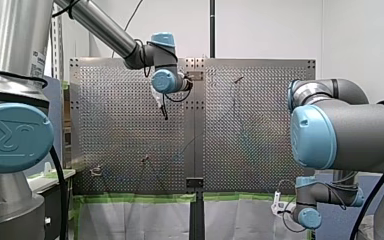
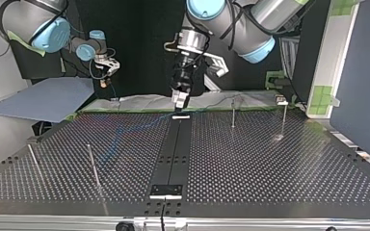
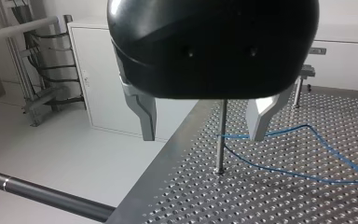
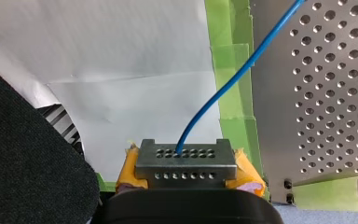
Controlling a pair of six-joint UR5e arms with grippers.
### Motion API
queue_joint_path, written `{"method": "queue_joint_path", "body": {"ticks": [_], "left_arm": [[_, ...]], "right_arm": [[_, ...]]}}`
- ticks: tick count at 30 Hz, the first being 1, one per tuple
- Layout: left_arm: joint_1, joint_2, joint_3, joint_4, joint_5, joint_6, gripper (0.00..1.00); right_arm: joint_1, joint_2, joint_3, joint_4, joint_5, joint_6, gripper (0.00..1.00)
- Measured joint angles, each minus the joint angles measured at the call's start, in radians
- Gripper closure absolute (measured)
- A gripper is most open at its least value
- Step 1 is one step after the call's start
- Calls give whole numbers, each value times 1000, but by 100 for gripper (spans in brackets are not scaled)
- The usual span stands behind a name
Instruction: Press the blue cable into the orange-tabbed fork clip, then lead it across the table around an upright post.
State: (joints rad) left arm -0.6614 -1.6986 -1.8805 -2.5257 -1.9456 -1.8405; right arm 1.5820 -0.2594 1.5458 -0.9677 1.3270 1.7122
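Blue cable (image 4: pixel 242 70) comes straight out from between my right arm's jaws, which are pressed together on it, their yellow pads (image 4: pixel 249 175) bulging at either side of the perforated metal fingers (image 4: pixel 186 158). From that pinch the cable rises over a white sheet (image 4: pixel 121 70), crosses a strip of green tape (image 4: pixel 228 70) and runs on above the perforated bench (image 4: pixel 331 93). In the front view my right arm's jaws hang low beyond the bench's near edge, at the view's right. My left arm's jaws are spread wide and hold nothing, the two metal fingers (image 3: pixel 145 116) well apart. An upright post (image 3: pixel 221 140) stands ahead of them in the gap, nearer one finger than the other, with neither finger touching it. The cable reaches this post near the bench's edge, bends there and runs away again across the holes on the same side; whether it touches the post I cannot tell. In the top view my left arm's jaws hang high above the bench, near its middle strip.
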Motion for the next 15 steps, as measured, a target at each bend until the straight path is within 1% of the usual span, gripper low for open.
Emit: {"method": "queue_joint_path", "body": {"ticks": [4, 6, 7, 10, 15], "left_arm": [[0, 0, -38, 37, 0, 1, 5], [-1, 0, -53, 48, 0, 0, 5], [-2, 0, -64, 53, 0, 0, 5], [-5, 0, -93, 57, 0, -4, 5], [-6, 0, -138, 59, 0, -12, 5]], "right_arm": [[2, 0, 0, 3, 0, -4, 100], [3, 0, 0, 8, 0, -11, 100], [4, 0, 0, 14, 0, -17, 100], [6, 0, 0, 26, 0, -30, 100], [6, -1, 0, 32, 1, -41, 100]]}}
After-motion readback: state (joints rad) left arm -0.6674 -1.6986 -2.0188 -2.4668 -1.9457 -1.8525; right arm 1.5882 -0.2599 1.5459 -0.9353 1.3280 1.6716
